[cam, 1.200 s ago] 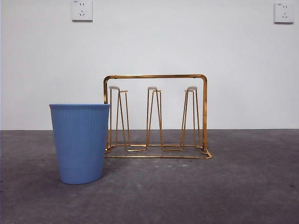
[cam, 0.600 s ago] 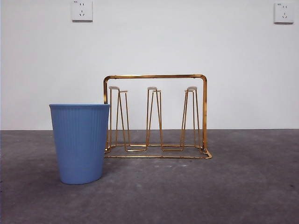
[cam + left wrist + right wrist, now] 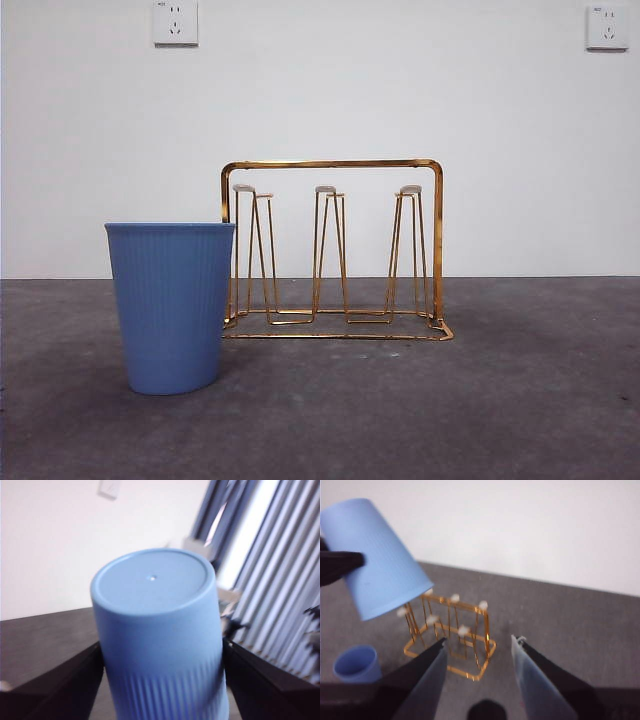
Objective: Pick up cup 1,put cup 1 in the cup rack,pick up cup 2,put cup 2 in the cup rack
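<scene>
**A:** Start at the jaws. What does the left gripper (image 3: 160, 649) have?

**B:** Its two black jaws are clamped on the ribbed sides of a pale blue plastic cup (image 3: 155, 605), cup 1 I judge. The cup sits squarely between them, flat base pointing toward the wrist.

**A:** And the right gripper (image 3: 479, 647)?

**B:** Its jaws are partly open with nothing between them. Beyond the gap stands the gold wire cup rack (image 3: 451, 632) with its pale-tipped prongs. The held cup hangs off to one side of those jaws, tilted with its mouth down toward the prongs. I cannot tell whether the rim touches a tip.

**A:** What has changed in the last second?

**B:** On the table, nothing. In the front view the rack (image 3: 330, 163) and the second blue ribbed cup (image 3: 170, 305), upright just beside the rack's end, stand exactly as they did a second ago. No arm or held cup shows in that view.

**A:** So what does that mean for the task?

**B:** Cup 1 is lifted but probably not yet on a prong. It needs lowering mouth-first over a prong pair. Cup 2 waits untouched.
</scene>
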`<state>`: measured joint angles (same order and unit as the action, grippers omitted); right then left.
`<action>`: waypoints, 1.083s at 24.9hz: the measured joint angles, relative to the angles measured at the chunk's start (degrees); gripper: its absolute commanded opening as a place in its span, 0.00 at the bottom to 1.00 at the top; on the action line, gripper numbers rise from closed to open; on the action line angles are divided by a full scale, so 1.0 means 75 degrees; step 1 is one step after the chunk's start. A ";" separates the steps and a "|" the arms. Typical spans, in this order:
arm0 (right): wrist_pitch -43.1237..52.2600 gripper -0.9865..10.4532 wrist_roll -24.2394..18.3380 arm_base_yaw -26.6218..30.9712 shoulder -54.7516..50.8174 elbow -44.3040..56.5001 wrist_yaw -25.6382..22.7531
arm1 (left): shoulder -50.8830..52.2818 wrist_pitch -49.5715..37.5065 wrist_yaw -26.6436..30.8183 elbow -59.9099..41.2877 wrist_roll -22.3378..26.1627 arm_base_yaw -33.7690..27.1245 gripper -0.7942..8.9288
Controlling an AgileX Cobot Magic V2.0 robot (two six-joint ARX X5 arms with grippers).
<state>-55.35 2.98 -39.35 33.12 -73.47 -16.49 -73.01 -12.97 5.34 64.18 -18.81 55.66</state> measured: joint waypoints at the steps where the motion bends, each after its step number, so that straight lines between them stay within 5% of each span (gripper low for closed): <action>1: -0.0175 0.28 0.0000 0.0000 -0.0003 0.0000 0.0000 | -0.0079 0.0067 0.0245 0.0000 0.0175 0.0050 0.08; 6: -0.0915 0.28 0.0006 0.0000 -0.0003 0.0000 0.0000 | -0.0437 0.0175 0.1148 0.0000 0.0778 0.0079 0.08; 13: -0.1148 0.28 0.0012 0.0000 -0.0003 0.0000 0.0000 | -0.1198 0.0312 0.1443 0.0236 0.1323 -0.0032 0.08; 27: -0.1361 0.28 0.0026 0.0000 -0.0003 0.0000 -0.0003 | -0.2856 0.0647 0.2637 0.1451 0.1647 -0.0119 0.08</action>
<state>-65.56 3.18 -39.35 33.10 -73.47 -16.51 -94.43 -8.12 25.12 75.07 -6.46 54.76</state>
